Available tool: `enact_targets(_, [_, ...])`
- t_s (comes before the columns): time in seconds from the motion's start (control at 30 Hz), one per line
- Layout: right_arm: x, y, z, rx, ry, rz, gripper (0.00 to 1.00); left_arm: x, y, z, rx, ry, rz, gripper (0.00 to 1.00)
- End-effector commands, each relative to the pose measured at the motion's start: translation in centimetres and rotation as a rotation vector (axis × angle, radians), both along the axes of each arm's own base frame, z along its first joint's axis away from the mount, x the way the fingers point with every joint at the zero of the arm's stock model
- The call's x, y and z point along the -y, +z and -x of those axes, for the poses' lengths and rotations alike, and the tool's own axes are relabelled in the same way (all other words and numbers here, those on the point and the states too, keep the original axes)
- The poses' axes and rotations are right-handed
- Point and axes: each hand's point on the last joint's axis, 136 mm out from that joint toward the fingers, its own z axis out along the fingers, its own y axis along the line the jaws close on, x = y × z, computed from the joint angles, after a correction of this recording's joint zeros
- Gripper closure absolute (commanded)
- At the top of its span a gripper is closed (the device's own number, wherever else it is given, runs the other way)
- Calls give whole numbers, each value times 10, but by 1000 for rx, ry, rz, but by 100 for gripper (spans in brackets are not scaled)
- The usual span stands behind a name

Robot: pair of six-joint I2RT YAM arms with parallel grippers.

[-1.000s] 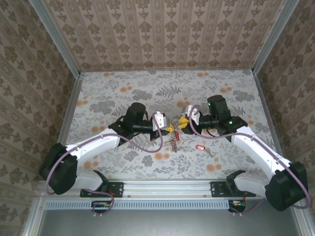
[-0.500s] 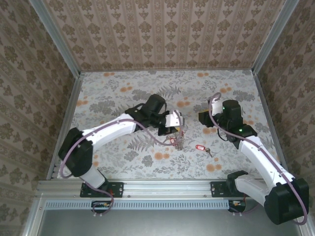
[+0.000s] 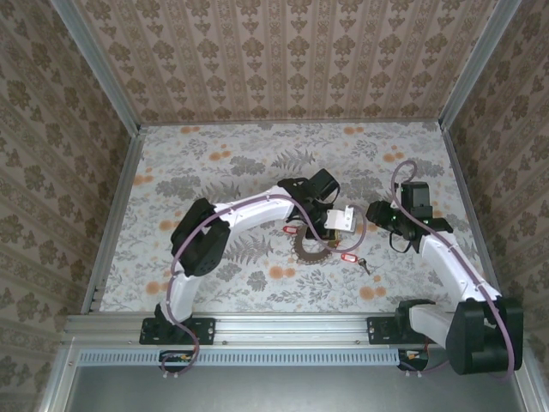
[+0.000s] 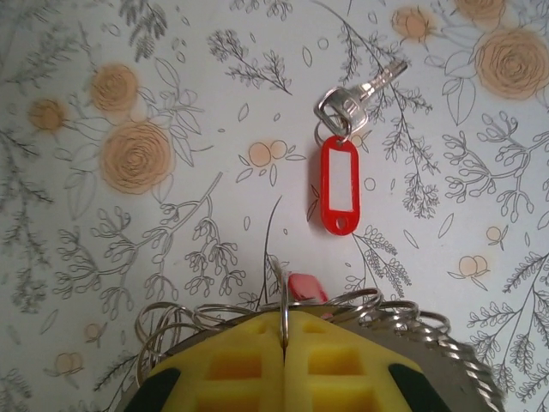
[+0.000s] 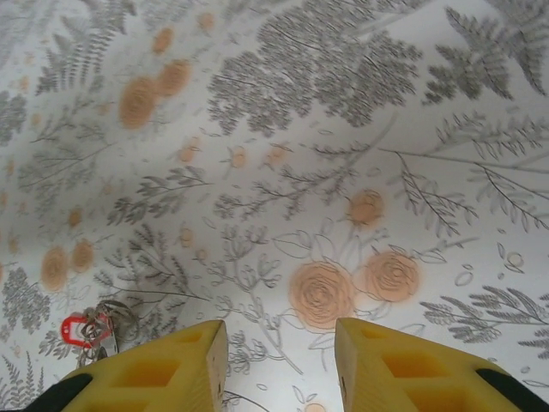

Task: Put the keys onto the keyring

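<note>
My left gripper (image 3: 326, 237) reaches far to the right and is shut on the keyring (image 3: 307, 251), a grey-brown ring fringed with many small loops. In the left wrist view a thin wire ring stands edge-on between the shut yellow fingers (image 4: 343, 360), with the keyring's loops (image 4: 412, 316) fanned out to both sides. A key with a red tag (image 4: 339, 184) lies flat on the table just beyond it, also seen from above as the key (image 3: 349, 257). A second red tag (image 3: 292, 229) sits at the keyring's edge, partly hidden. My right gripper (image 5: 279, 360) hovers open and holds nothing.
The floral tablecloth (image 3: 223, 163) covers the table. Patterned walls with metal rails (image 3: 120, 197) close it in on three sides. In the right wrist view a red tag with rings (image 5: 81, 330) shows at the lower left.
The left arm has swung right, carrying the keyring over beside the loose red-tagged key. The right arm has drawn back to the right, its jaws now wider apart.
</note>
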Motion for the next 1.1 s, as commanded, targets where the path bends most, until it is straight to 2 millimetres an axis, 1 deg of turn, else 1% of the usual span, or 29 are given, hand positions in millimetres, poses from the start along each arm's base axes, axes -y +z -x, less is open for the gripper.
enact_targets(0.0, [-12,-10,5,-72,27,-107,60,2,-4,4,14,-48,-56,99])
enact_targets(0.07, [-19,-14,3,-94,67,-137,60,5,-8,3,18,-51,-70,95])
enact_targets(0.1, [-22,-17,3,-108,82,-150,59,7,-10,3,19,-51,-73,91])
enact_targets(0.17, [-28,-22,1,-123,108,-176,58,10,-7,5,13,-51,-55,86])
enact_targets(0.23, [-36,-24,-3,-135,144,-215,58,15,3,6,5,-34,-1,80])
enact_targets(0.27, [-39,-26,-4,-140,156,-231,57,18,12,6,6,-26,34,78])
enact_targets(0.3, [-43,-28,-5,-147,169,-251,57,20,19,7,2,-12,75,74])
enact_targets(0.33, [-45,-29,-6,-153,180,-263,56,20,31,7,-7,3,128,71])
enact_targets(0.37, [-47,-30,-7,-158,191,-268,56,19,39,8,-23,14,170,70])
enact_targets(0.4, [-49,-30,-7,-159,205,-271,55,16,51,8,-47,37,224,70])
enact_targets(0.43, [-51,-38,-6,-193,217,-271,55,14,63,4,-64,80,289,70])
enact_targets(0.47, [-53,-41,-6,-205,228,-266,55,9,68,1,-75,111,333,70])
enact_targets(0.53, [-59,-47,-5,-233,263,-250,55,-5,85,-3,-80,186,443,70])
enact_targets(0.6, [-66,-55,-2,-277,296,-223,55,-20,92,-10,-80,288,510,68])
enact_targets(0.63, [-69,-60,-1,-302,307,-212,56,-29,96,-19,-87,378,530,67])
enact_targets(0.77, [-78,-75,3,-365,331,-181,57,-61,90,-37,-158,631,524,68])
enact_targets(0.9, [-74,-83,9,-400,312,-108,58,-87,75,-51,-289,884,468,67])
enact_targets(1.0, [-77,-86,17,-442,328,-115,58,-97,58,-55,-415,1008,387,68])
enact_targets(1.07, [-76,-90,23,-463,328,-86,58,-96,48,-51,-487,1030,354,68])
